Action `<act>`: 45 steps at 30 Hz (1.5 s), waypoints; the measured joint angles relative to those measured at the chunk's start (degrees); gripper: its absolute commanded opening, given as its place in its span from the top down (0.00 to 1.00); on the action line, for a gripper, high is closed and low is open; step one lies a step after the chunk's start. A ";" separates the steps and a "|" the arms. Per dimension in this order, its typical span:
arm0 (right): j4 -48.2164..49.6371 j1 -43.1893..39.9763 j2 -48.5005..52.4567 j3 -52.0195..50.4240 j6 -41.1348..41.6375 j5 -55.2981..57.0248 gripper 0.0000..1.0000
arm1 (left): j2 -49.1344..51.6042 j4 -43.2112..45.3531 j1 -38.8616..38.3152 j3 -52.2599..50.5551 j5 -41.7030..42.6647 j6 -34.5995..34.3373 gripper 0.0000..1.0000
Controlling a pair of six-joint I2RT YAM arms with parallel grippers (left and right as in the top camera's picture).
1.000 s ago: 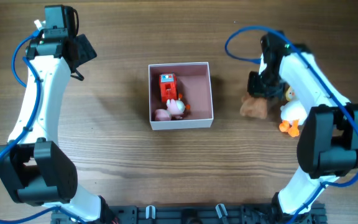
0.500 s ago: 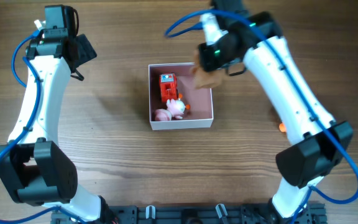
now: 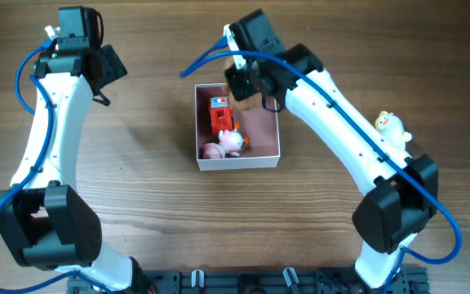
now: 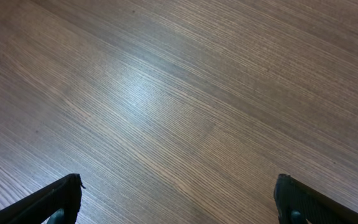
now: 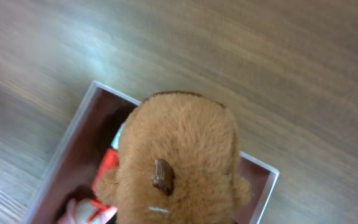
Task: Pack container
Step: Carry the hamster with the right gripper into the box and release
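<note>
The container (image 3: 268, 157) is a square white box with a pink inside at the table's middle. In it lie a red toy (image 3: 220, 113) and a pink-and-white toy (image 3: 229, 143). My right gripper (image 3: 250, 86) hangs over the container's far edge. It is shut on a brown plush toy (image 5: 179, 162), which fills the right wrist view above the container's rim (image 5: 261, 164); its fingers are hidden behind the plush. The red toy (image 5: 107, 167) shows beside the plush. My left gripper (image 3: 104, 65) is open and empty over bare wood at the far left, and also shows in the left wrist view (image 4: 179, 205).
A white-and-yellow duck toy (image 3: 390, 126) sits on the table at the right, beside my right arm's lower link. The arm bases stand along the front edge.
My right gripper has carried the brown plush from the table's right side to above the container's far edge. The duck still stands partly covered at the right. The left arm has not moved.
</note>
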 measured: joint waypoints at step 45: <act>12.09 -0.02 2.51 -12.63 -9.16 2.69 0.39 | 0.00 0.02 0.00 0.00 0.00 0.00 0.00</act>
